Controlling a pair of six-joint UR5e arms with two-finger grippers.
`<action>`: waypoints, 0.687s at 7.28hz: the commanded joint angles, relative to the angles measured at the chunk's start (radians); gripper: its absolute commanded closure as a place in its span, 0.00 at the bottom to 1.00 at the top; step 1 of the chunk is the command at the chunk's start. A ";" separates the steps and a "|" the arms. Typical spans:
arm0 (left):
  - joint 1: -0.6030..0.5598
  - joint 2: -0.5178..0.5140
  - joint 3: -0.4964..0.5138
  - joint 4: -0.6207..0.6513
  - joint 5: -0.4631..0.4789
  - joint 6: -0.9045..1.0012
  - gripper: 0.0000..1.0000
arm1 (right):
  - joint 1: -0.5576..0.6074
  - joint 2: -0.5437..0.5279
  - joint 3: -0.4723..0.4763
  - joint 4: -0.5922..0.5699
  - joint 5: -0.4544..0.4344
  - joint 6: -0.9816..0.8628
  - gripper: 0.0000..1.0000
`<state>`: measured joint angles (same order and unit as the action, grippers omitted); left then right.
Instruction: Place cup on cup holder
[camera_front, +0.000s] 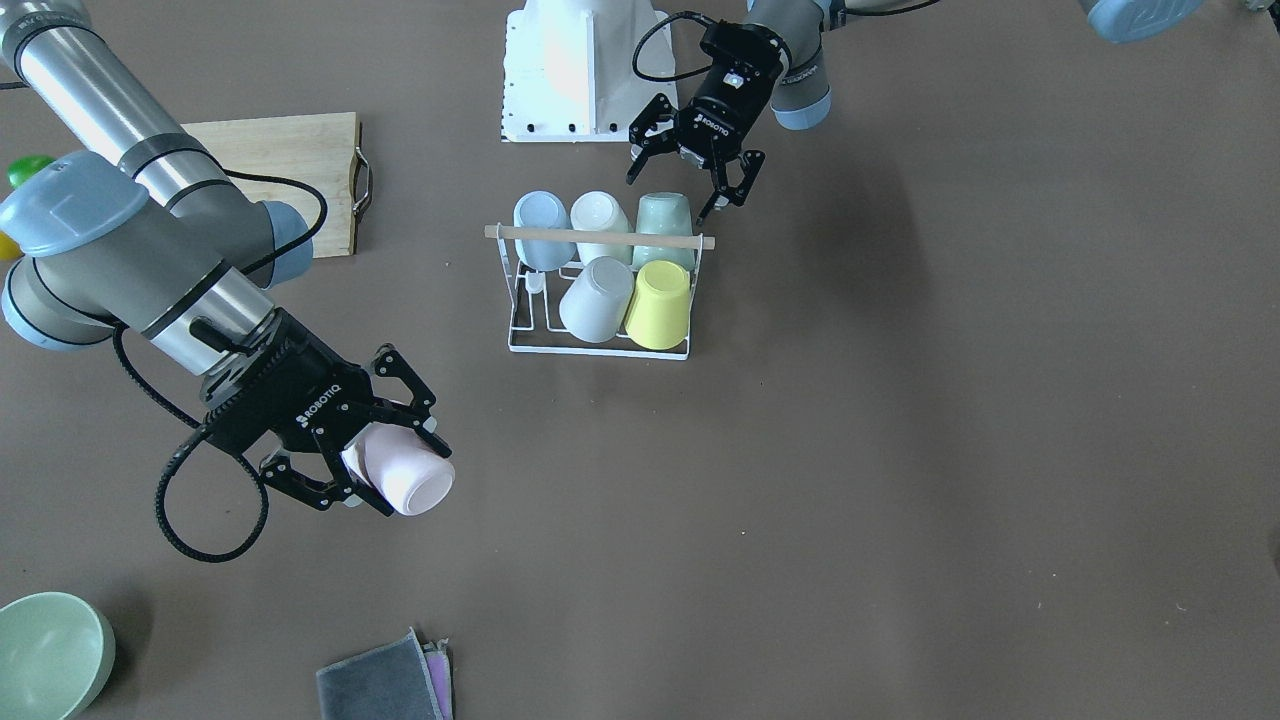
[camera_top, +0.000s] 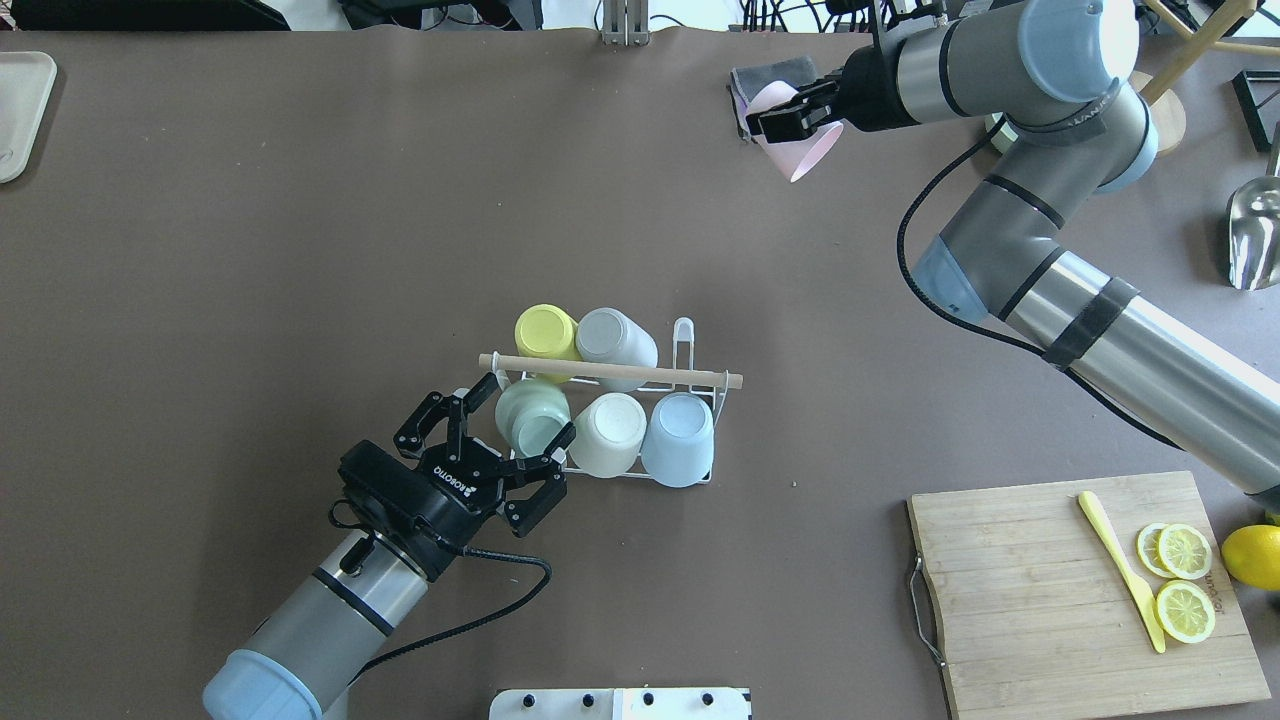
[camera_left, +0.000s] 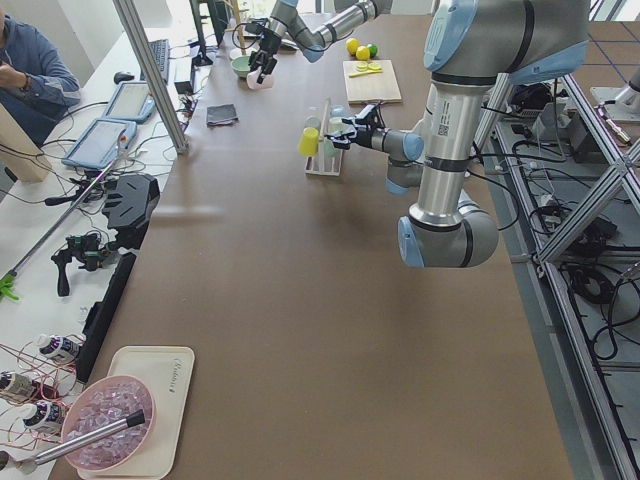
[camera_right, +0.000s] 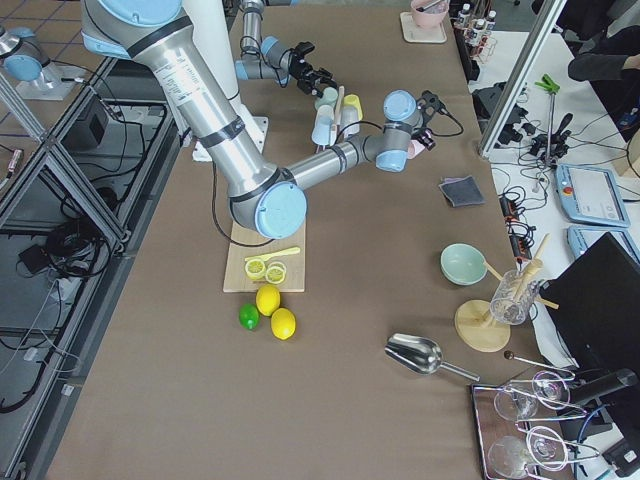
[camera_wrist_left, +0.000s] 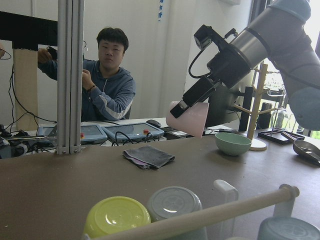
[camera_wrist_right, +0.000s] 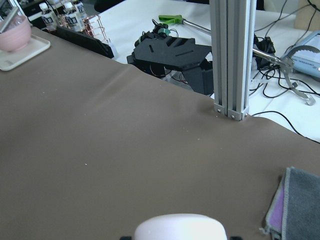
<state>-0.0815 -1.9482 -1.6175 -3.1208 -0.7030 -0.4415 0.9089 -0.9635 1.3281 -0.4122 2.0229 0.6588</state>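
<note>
Bench (camera_top: 300, 250) is a long table with a matte brown top. An aluminium-profile post (camera_wrist_left: 70, 75) stands at its far long edge, and profile framing (camera_right: 70, 165) runs along the opposite edge over a brown tiled floor (camera_right: 110, 400). A white side desk (camera_left: 50, 240) sits beside the far edge with tablets (camera_left: 130, 100) on it and a person (camera_wrist_left: 107, 80) seated there. Behind is a plain white wall (camera_wrist_left: 150, 30); light is bright and even.

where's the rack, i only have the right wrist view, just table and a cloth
Observer: The cup holder stands mid-table, well away from the right gripper, which holds the pink cup.
Operator: any free spot on it
Observer: One free prong, beside the grey cup; five cups fill the other spots.
Operator: is the left arm out of the way
Observer: No, the left gripper is open right by the green cup.
</note>
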 joint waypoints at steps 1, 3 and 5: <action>0.002 0.002 -0.008 -0.001 0.003 0.000 0.01 | -0.036 -0.033 0.011 0.158 -0.007 0.025 1.00; 0.002 0.050 -0.112 0.005 0.003 0.009 0.01 | -0.059 -0.058 0.010 0.365 -0.032 0.027 1.00; -0.001 0.147 -0.232 0.028 -0.007 0.014 0.01 | -0.076 -0.058 0.007 0.491 -0.035 0.038 1.00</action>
<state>-0.0812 -1.8587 -1.7755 -3.1074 -0.7033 -0.4289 0.8427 -1.0197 1.3370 -0.0060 1.9907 0.6880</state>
